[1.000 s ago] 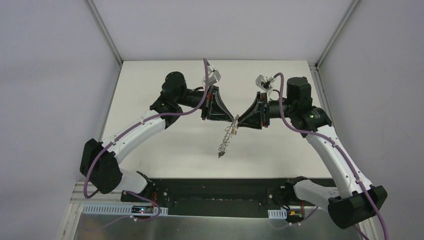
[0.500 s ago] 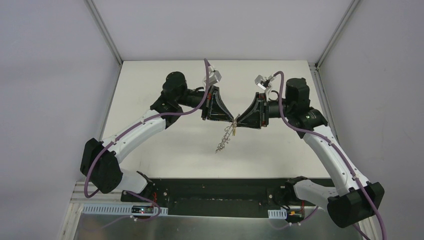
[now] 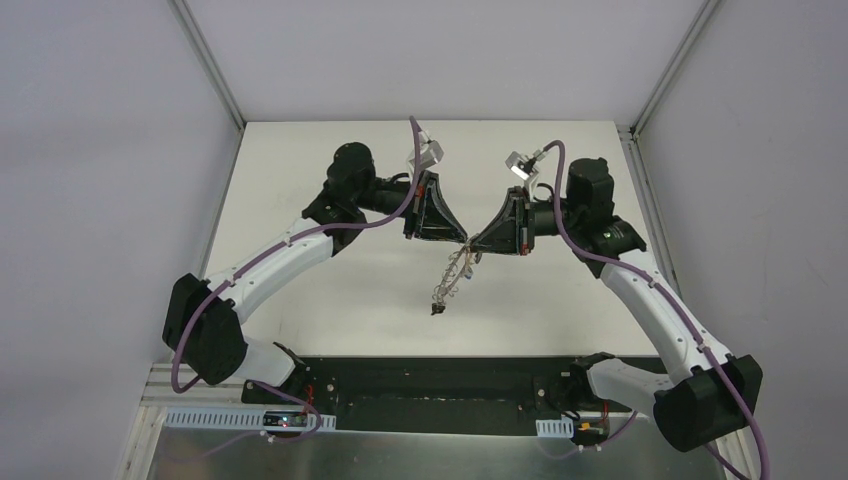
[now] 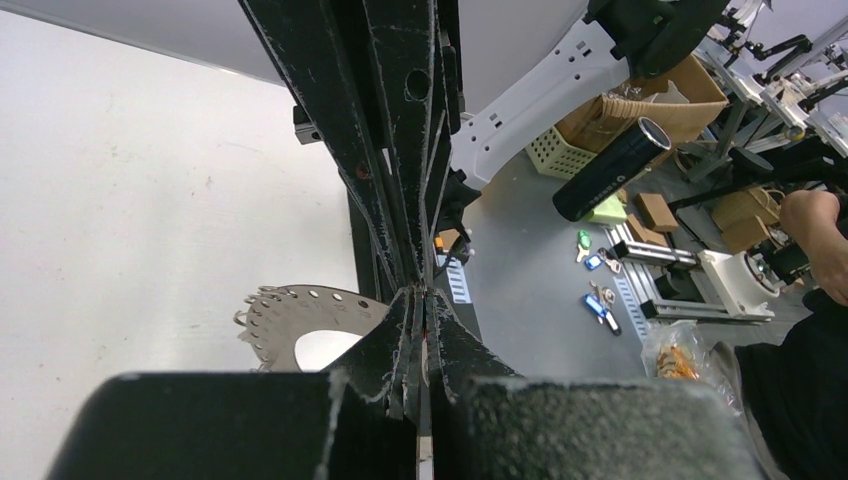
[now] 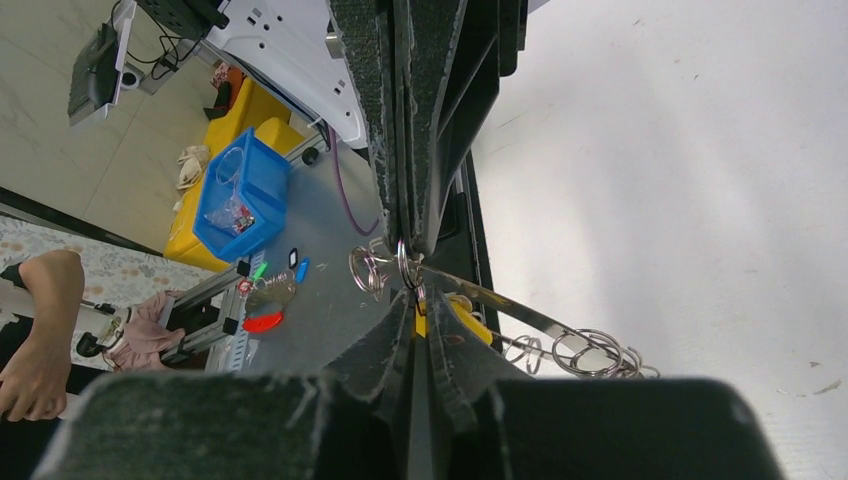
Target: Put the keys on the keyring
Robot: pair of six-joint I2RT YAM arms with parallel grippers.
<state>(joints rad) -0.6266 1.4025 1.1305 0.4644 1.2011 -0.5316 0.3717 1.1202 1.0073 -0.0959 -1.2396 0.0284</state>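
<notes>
Two arms reach in over the white table [image 3: 330, 200], the left arm [image 3: 270, 260] from the near-left corner and the right arm [image 3: 650, 300] from the near-right corner, and they meet tip to tip above the middle of the tabletop. The left gripper [image 3: 463, 240] has its jaws pressed together on the upper rim of the keyring [image 3: 455, 275], which hangs in the air from that point and slants down toward the near edge, clear of the surface. The right gripper [image 3: 474, 242], nose to nose with the left one, has its jaws closed too, with a small wire ring at their tips and the yellow key [image 5: 465, 318] hanging behind them just beside the keyring's rim. The left wrist view shows the keyring as a flat grey plate with small holes along its edge; the right wrist view shows it edge-on, with wire loops [image 5: 590, 350] bunched at its far end. A small dark piece [image 3: 437, 310] dangles at the keyring's low end, too small to tell what it is.
</notes>
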